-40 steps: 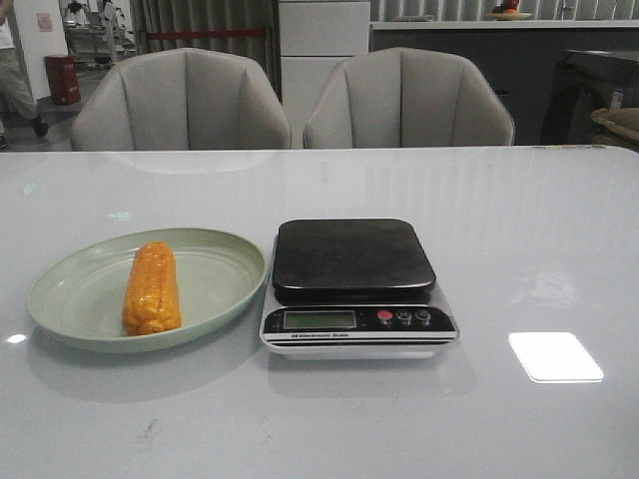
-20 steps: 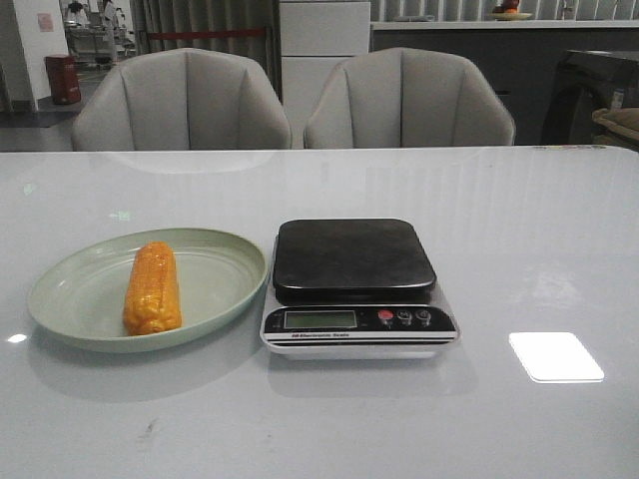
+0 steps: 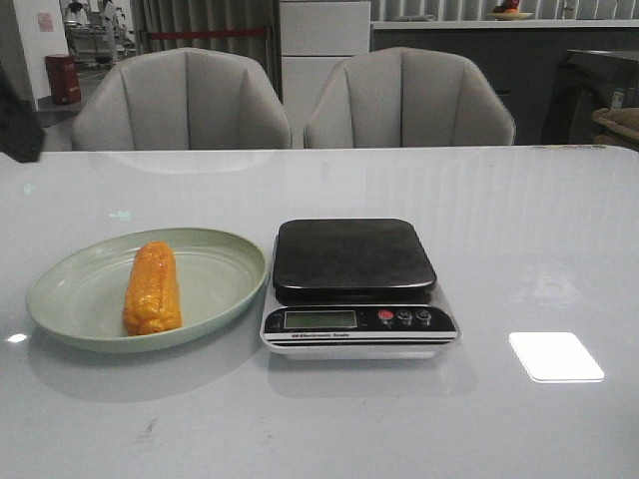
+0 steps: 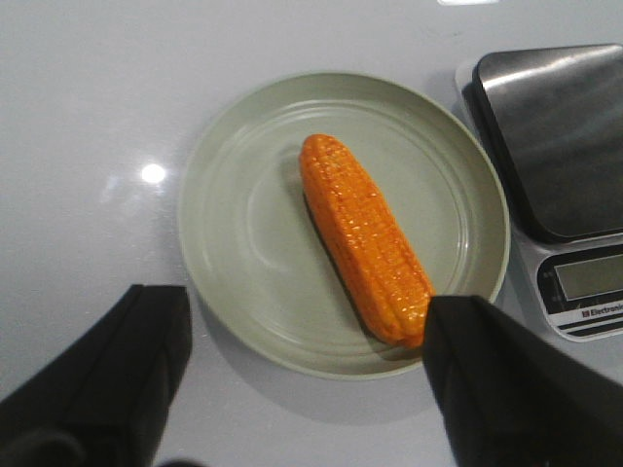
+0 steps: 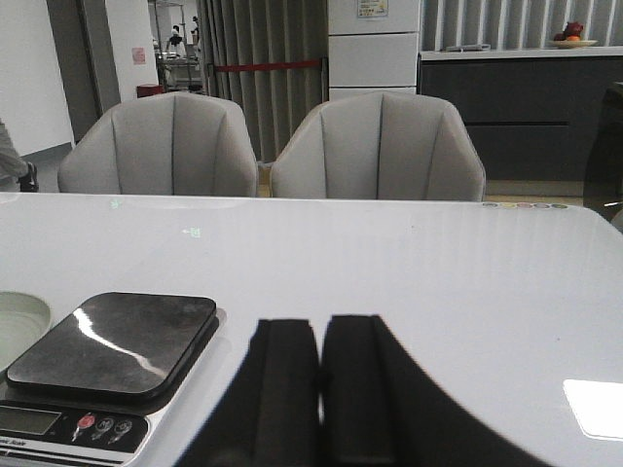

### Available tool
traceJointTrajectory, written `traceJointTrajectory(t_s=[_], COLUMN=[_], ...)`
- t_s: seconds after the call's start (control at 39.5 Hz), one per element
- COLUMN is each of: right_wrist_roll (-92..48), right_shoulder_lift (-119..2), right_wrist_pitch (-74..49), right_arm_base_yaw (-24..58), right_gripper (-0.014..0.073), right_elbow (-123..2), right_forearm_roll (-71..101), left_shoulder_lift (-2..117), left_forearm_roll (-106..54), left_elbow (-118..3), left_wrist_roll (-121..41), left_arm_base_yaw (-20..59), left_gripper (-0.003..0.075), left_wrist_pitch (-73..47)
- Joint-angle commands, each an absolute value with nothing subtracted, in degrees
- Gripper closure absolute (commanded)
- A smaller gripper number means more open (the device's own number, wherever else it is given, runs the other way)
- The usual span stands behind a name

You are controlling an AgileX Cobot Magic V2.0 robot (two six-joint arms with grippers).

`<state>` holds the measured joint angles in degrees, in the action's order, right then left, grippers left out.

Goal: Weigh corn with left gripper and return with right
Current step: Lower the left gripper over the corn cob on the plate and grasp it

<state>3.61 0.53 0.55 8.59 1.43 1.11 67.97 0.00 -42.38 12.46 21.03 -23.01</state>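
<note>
The orange-yellow corn (image 3: 152,287) lies lengthwise on the pale green plate (image 3: 215,274), left of the scale (image 3: 354,261). In the left wrist view my left gripper (image 4: 307,302) is open and empty above the near rim of the plate (image 4: 243,224). One finger (image 4: 487,370) looks close to the thick end of the corn (image 4: 362,235) but is high above it. My right gripper (image 5: 321,326) is shut and empty, high over the table to the right of the scale (image 5: 112,345). Neither gripper's fingers show in the front view.
The scale has a dark square platform, a display (image 3: 319,319) and small buttons (image 3: 403,317) at its front. Two grey chairs (image 3: 180,100) stand behind the table's far edge. A dark shape (image 3: 15,125) shows at the left edge of the front view.
A dark shape has come into the left edge of the front view. The corn, plate and scale have not moved.
</note>
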Motion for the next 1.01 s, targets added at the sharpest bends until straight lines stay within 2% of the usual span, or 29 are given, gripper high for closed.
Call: traceJointTrajectory(t_s=[0.0,0.35,0.68,0.78,0.99], right_wrist_roll=[2.9,2.9,2.9,2.9,2.9], right_shoulder_lift=[1.6,1.6,1.6,1.6,1.6], right_wrist_pitch=[5.3,5.3,5.3,5.3,5.3], right_arm_base_yaw=[8.2,8.2,8.2,8.2,8.2], right_gripper=[0.0428,0.0428,0.0428,0.0428,0.0428], right_elbow=[2.1,2.1,2.1,2.1,2.1], right_forearm_roll=[0.5,0.5,0.5,0.5,0.5], left_shoulder_lift=[73.1,90.4,98.9,100.5,100.2], left_forearm_roll=[-1.9,-3.4,-6.6,-6.7,-7.6], left_elbow=[-46.7,-54.2,-58.5,-59.6,-64.9], left_wrist_roll=[13.4,14.8,14.8,14.8,14.8], left_arm_base_yaw=[23.1,25.6,25.6,25.6,26.3], left_gripper=[0.0179,0.0179,0.019,0.0279,0.0588], left_wrist_pitch=[-19.1,-19.6,-21.1,-22.3,-22.9])
